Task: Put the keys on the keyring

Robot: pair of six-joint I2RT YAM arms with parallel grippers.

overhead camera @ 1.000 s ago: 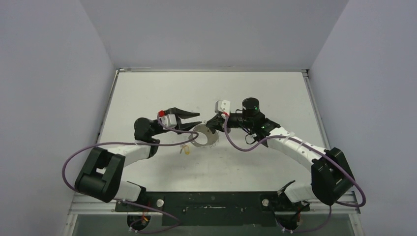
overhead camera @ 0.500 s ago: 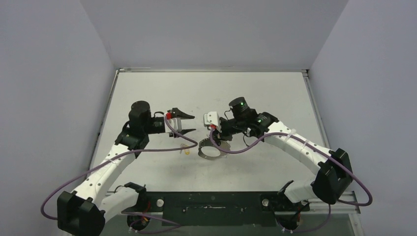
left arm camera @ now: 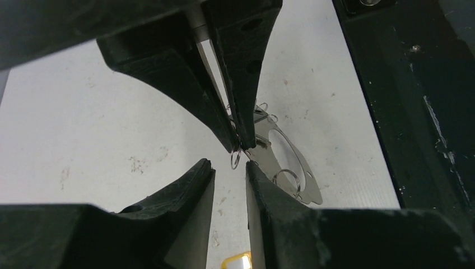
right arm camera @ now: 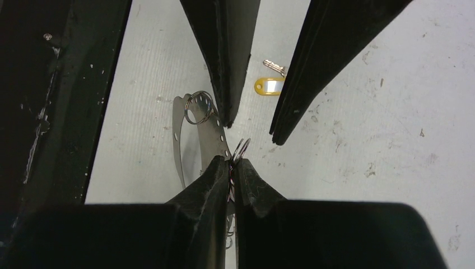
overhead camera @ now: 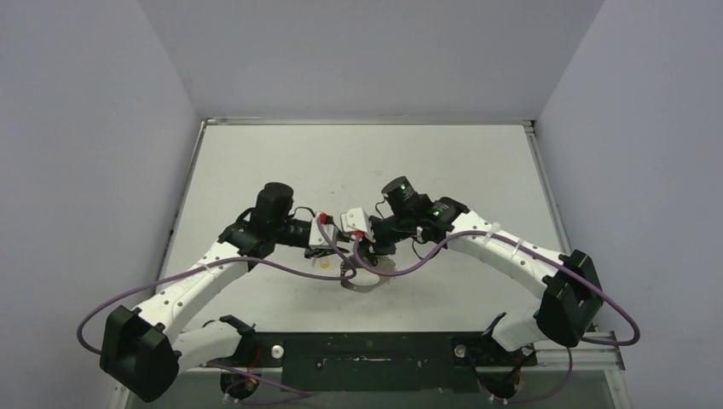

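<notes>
The keyring (right arm camera: pixel 180 147) is a thin silvery band with small rings along its edge. My right gripper (right arm camera: pixel 232 163) is shut on one small ring (right arm camera: pixel 242 148) at its edge and holds the keyring well above the table (overhead camera: pixel 256 170). My left gripper (left arm camera: pixel 228 167) is open, tip to tip with the right one, and the small ring (left arm camera: pixel 236 159) hangs just before its gap. The yellow-headed key (right arm camera: pixel 268 86) lies on the table under the left gripper; it also shows in the left wrist view (left arm camera: pixel 238 261). The black-headed key is out of view. In the top view both grippers (overhead camera: pixel 334 249) (overhead camera: pixel 367 249) meet over the keyring (overhead camera: pixel 368 281).
The black base rail (overhead camera: pixel 367 351) runs along the table's near edge, close to the keyring, and shows in the left wrist view (left arm camera: pixel 403 112). Purple cables (overhead camera: pixel 281 266) hang from both arms. Grey walls (overhead camera: pixel 85 128) close in the left, right and back.
My left arm has swung right and toward the near edge, its gripper now facing the right one. My right gripper has carried the keyring nearer.
</notes>
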